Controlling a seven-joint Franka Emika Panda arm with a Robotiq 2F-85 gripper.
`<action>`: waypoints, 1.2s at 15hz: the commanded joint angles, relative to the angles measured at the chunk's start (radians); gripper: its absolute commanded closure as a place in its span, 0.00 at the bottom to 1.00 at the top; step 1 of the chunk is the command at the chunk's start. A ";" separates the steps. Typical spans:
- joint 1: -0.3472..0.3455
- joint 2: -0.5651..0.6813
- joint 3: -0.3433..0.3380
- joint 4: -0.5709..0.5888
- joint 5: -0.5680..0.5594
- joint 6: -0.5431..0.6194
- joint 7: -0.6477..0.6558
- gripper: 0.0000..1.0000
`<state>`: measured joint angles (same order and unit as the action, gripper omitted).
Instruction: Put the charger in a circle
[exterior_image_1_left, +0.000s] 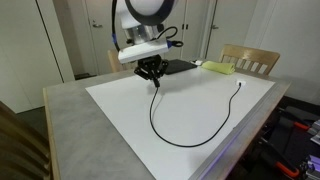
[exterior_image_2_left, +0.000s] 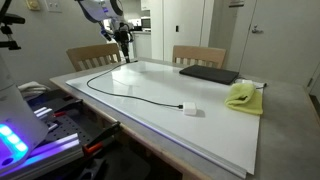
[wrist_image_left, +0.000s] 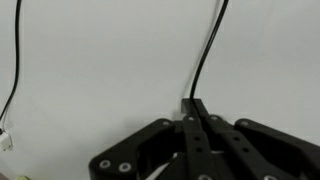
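Observation:
The charger (exterior_image_1_left: 178, 141) is a thin black cable lying in a wide U on the white mat (exterior_image_1_left: 120, 115). One end rises to my gripper (exterior_image_1_left: 153, 80) near the mat's far side. In the wrist view the cable (wrist_image_left: 206, 48) runs straight out from my gripper (wrist_image_left: 193, 106), whose fingers are shut on it. Another stretch of the charger (wrist_image_left: 13, 70) shows at the left edge of that view. In an exterior view the charger (exterior_image_2_left: 140, 96) crosses the mat to a small white plug (exterior_image_2_left: 189, 109), while the gripper (exterior_image_2_left: 124, 47) holds the other end above the far corner.
A flat black pad (exterior_image_1_left: 180, 67) and a yellow-green cloth (exterior_image_1_left: 220, 68) lie at the mat's back edge; both show again as the pad (exterior_image_2_left: 210, 74) and cloth (exterior_image_2_left: 242, 96). Wooden chairs (exterior_image_2_left: 198, 55) stand behind the table. A cluttered shelf (exterior_image_2_left: 50, 125) sits beside it.

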<state>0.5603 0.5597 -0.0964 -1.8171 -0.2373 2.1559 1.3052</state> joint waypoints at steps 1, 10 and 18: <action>-0.032 0.003 0.052 0.011 -0.048 -0.009 0.013 0.99; -0.116 -0.021 0.067 -0.037 0.001 -0.076 0.274 0.99; -0.208 -0.014 0.078 -0.087 0.131 -0.053 0.452 0.99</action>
<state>0.3927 0.5602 -0.0397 -1.8691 -0.1416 2.0855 1.7033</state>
